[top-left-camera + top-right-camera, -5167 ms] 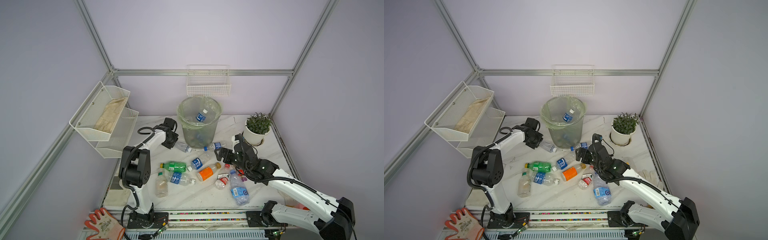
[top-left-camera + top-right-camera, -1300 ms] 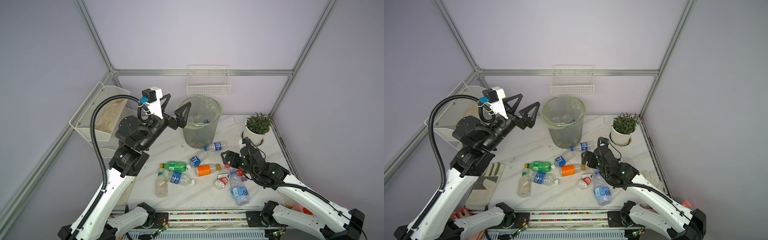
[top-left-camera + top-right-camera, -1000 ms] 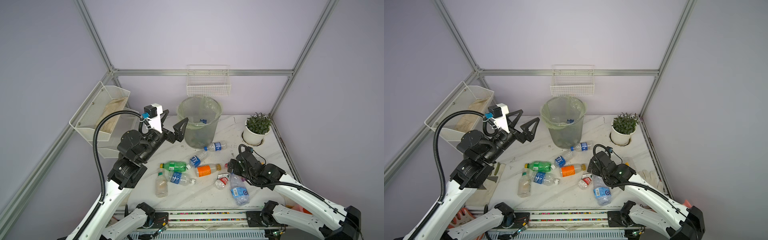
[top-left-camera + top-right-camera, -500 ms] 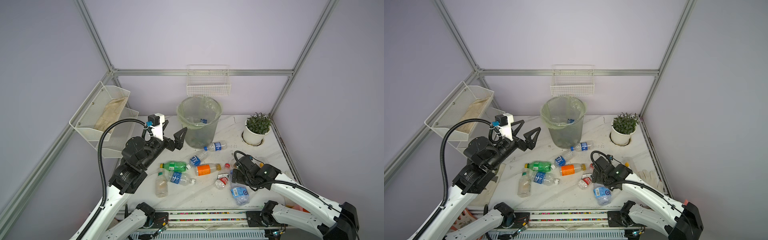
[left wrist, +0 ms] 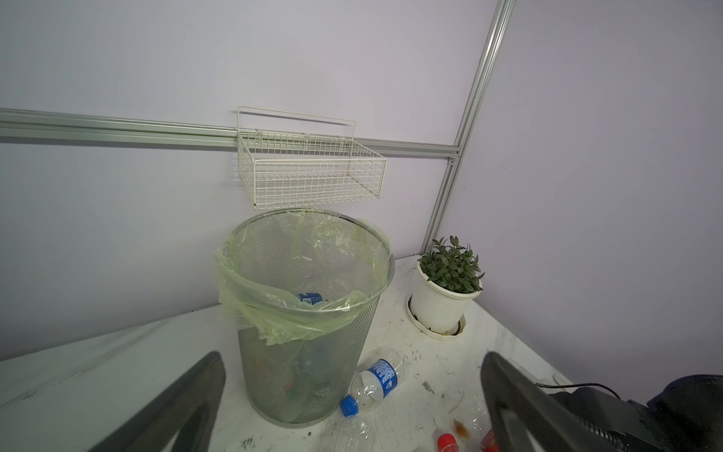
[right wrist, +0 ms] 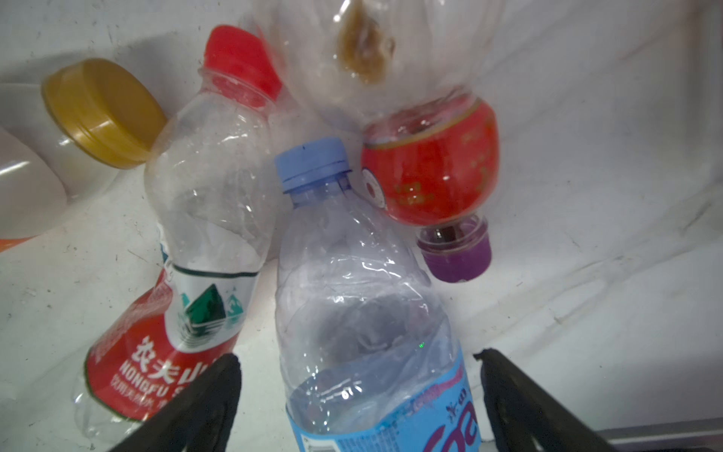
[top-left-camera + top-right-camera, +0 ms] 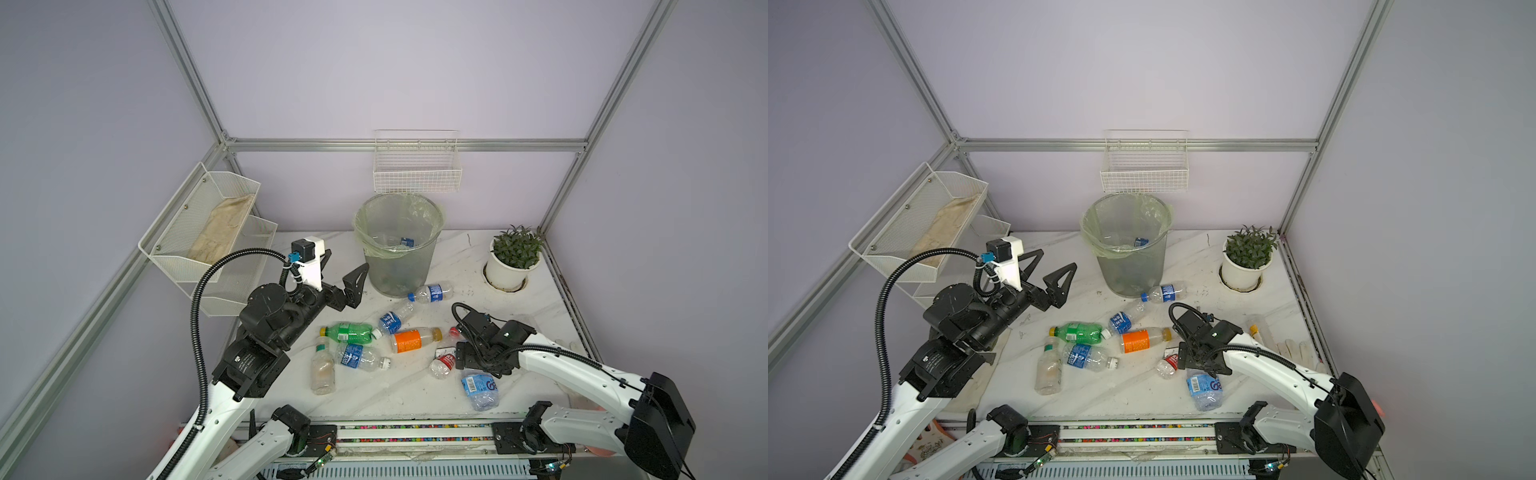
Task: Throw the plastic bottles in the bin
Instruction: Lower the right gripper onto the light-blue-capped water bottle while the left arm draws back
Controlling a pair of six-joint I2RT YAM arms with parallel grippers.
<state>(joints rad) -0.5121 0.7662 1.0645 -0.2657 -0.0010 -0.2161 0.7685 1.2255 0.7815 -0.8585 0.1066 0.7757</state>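
Right gripper [image 6: 356,358], now lower, astride bottle [image 6: 364,297]

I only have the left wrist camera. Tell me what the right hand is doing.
Observer: The right hand is down at the table, open, one finger on each side of a clear bottle with a pale blue label.
Operator: Say whether it has a grip.
Observer: No. The right wrist view shows a gap between each finger and that bottle.
Operator: Now report what lies below my frame.
Observer: A green bottle lies on its side on the table, nearer the bin than the front rail.
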